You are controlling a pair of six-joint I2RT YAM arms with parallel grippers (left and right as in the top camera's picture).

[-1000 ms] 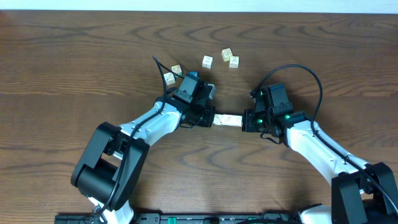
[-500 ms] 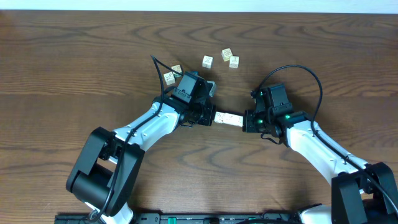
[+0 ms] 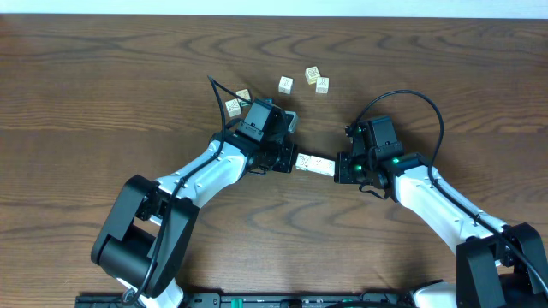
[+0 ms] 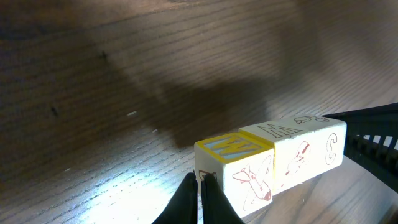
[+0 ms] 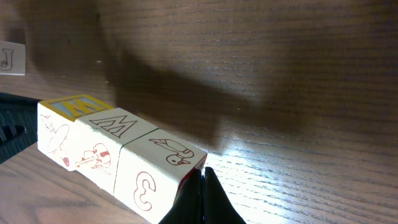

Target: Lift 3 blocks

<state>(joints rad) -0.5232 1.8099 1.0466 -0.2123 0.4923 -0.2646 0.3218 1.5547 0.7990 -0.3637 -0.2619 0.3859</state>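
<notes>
Three cream-white blocks [image 3: 314, 164] form one tight row between my two grippers. The left gripper [image 3: 293, 161] is shut, its closed tips pressing the row's left end. The right gripper [image 3: 336, 168] is shut too and presses the other end. In the left wrist view the blocks [image 4: 273, 162] lie just beyond the closed left gripper [image 4: 200, 182], the yellow-topped one nearest. The right wrist view shows the blocks [image 5: 118, 152] against the closed right gripper [image 5: 202, 175]. The row's shadow falls apart from it on the wood, so it seems to hang off the table.
Several loose cream cubes lie at the back: a pair [image 3: 236, 103] beside the left arm, one cube [image 3: 285, 84] further right and another pair [image 3: 318, 79]. A cube marked J [image 5: 12, 58] shows at the right wrist view's left edge. A black cable [image 3: 411, 98] loops over the right arm.
The left arm's elbow has shifted slightly to the left. The row of blocks and both grippers have hardly moved.
</notes>
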